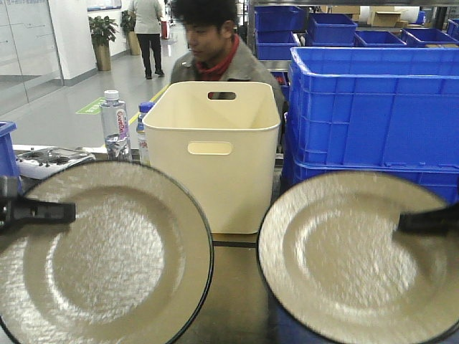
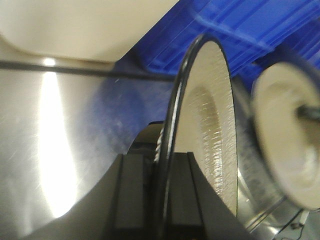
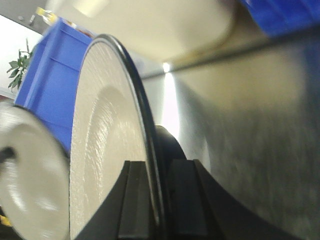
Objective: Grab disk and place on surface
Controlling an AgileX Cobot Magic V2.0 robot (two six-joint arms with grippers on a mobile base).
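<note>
- Now left jaws pinch the left disk [image 1: 100, 258], right jaws the right disk [image 1: 344, 265], before the bin [image 1: 211, 179].
- We fear rims clashing, or one slipping onto the counter [image 2: 30, 125].

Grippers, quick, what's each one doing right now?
Left gripper: closed on the rim of the left beige plate, held upright.
Right gripper: closed on the rim of the right beige plate, held upright.

Blue crates [image 1: 373, 107] and a cream bin [image 1: 211, 143] stand before a grey floor [image 1: 107, 82], perhaps glass-walled
</note>
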